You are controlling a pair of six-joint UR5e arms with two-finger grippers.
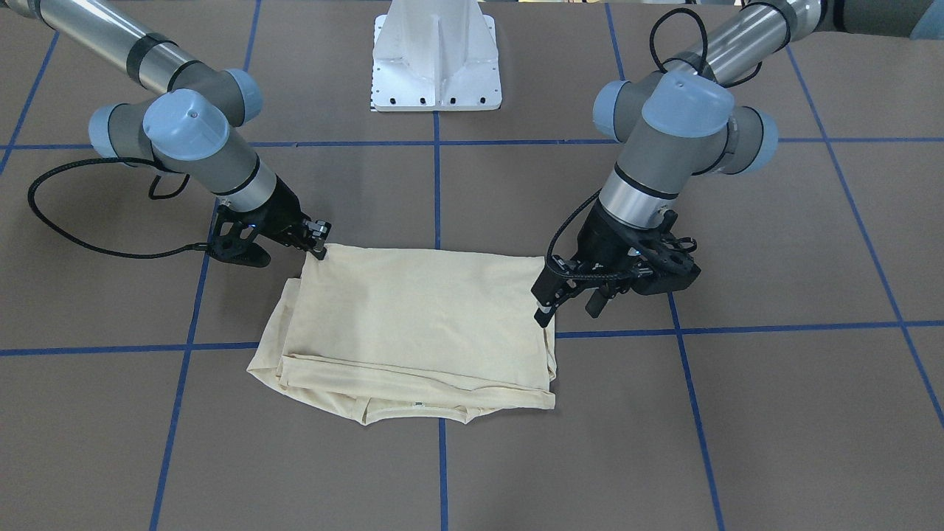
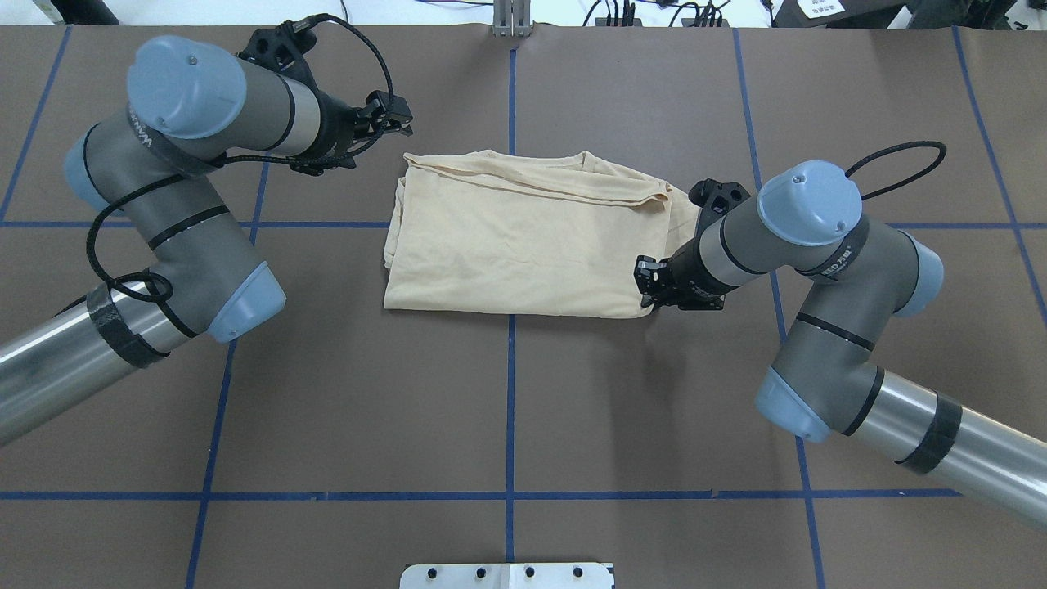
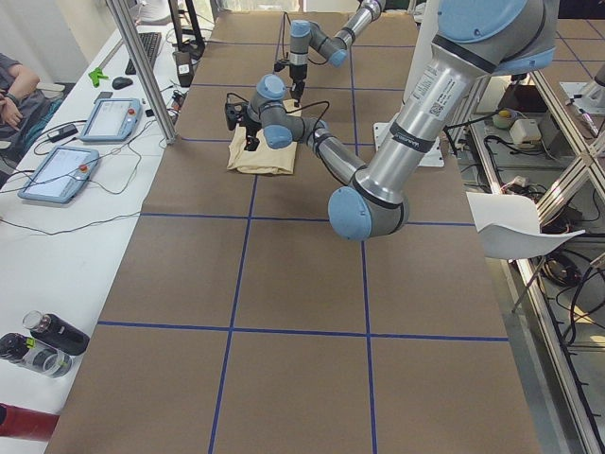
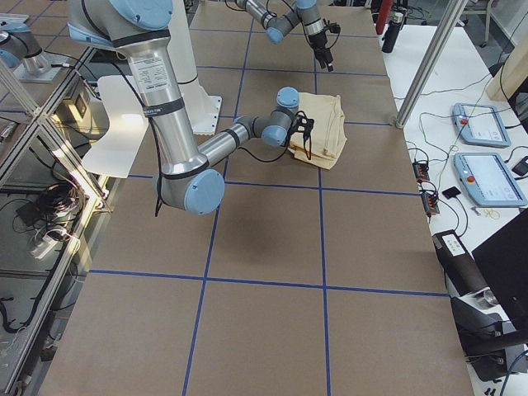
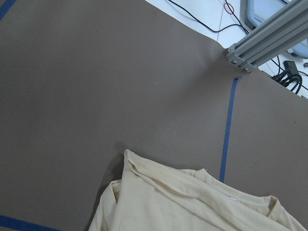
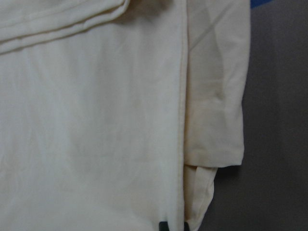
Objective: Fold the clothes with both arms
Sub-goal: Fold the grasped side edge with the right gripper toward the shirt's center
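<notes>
We see the cream T-shirt (image 1: 413, 310) folded flat mid-desk (image 1: 737, 428), nearer the far edge, left gripper (image 1: 568, 313) spread wide by its side, right gripper (image 1: 321, 242) low at the opposite robot-side corner, pinching the cloth there.

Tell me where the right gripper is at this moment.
In the overhead view, the right gripper is right of centre, down at the near right corner of the cream T-shirt, on the robot's side of it.
</notes>
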